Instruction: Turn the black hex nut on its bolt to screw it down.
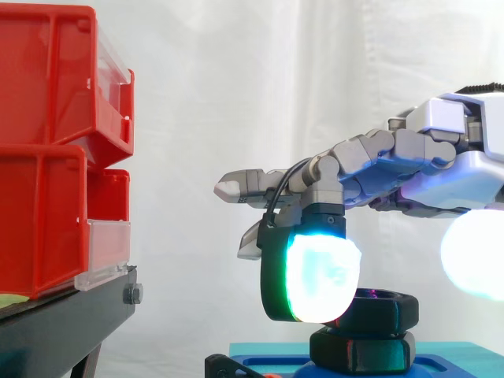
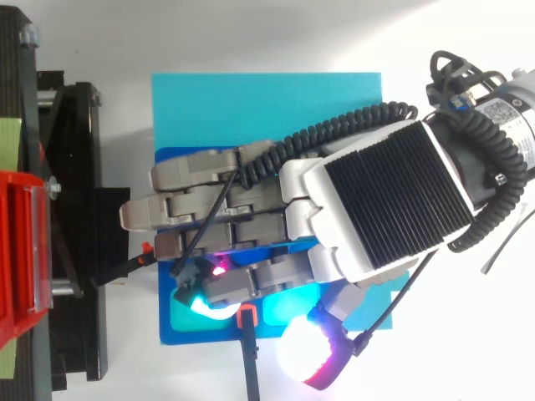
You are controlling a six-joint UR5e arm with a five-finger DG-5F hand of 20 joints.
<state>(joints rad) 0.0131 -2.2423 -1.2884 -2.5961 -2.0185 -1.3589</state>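
Reaching in from 3 o'clock in the side view, the hand (image 1: 461, 169) lies level above the blue base (image 1: 453, 354) and stretches toward 9 o'clock. Part of it hangs down over the 9 o'clock end of the black hex nut (image 1: 386, 309). Whether it has a grip on that nut I cannot tell, because the place where they meet is lost in the hand's own glow. The nut sits flat, low in the side view toward 5 o'clock, directly above a second black hex piece (image 1: 366, 352); whether the two touch is unclear. That lower piece stands on the base. From above, the hand (image 2: 389, 196) comes in from 3 o'clock with its ribbed black back uppermost. It covers the middle of the base (image 2: 267, 109), whose bare part lies at 12 o'clock of the hand. A small orange piece (image 2: 247, 316) sits at the base's 6 o'clock edge. Red bins (image 1: 43, 150), stacked two high on a black stand (image 1: 55, 335), are well apart from the nut at 9 o'clock, with a white curtain (image 1: 236, 94) behind everything
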